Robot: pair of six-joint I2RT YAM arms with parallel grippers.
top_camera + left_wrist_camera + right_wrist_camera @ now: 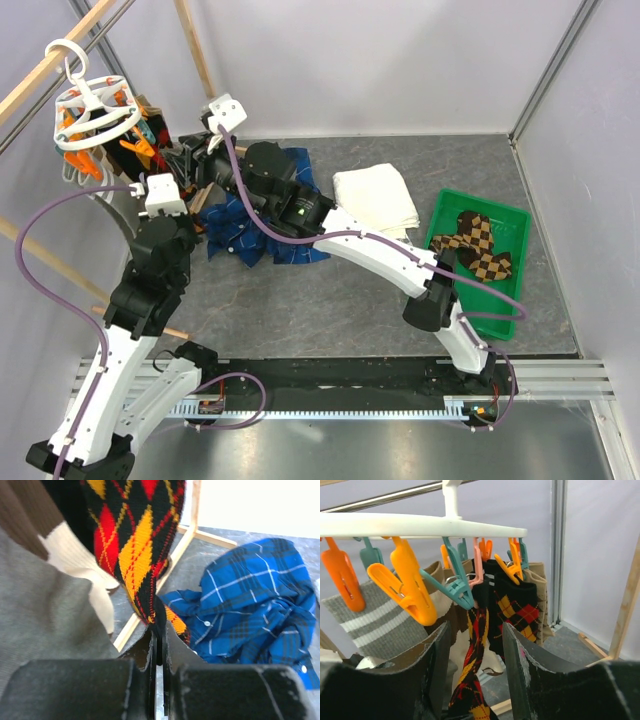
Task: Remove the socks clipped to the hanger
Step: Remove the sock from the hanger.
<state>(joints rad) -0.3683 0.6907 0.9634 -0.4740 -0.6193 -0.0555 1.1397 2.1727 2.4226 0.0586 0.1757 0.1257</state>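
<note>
Hanging clipped under the hanger (420, 526), the argyle sock (135, 555), judged light, soft and stretchy, is being gripped at its dangling toe by the clenched left pincer (160, 639), while the right pincer (476, 640) is being held released just below the clips (410, 592).

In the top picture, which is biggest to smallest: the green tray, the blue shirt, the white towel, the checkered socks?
1. Green tray and blue shirt: about alike; an arm hides part of the shirt.
2. White towel.
3. Checkered socks in the tray.
</note>
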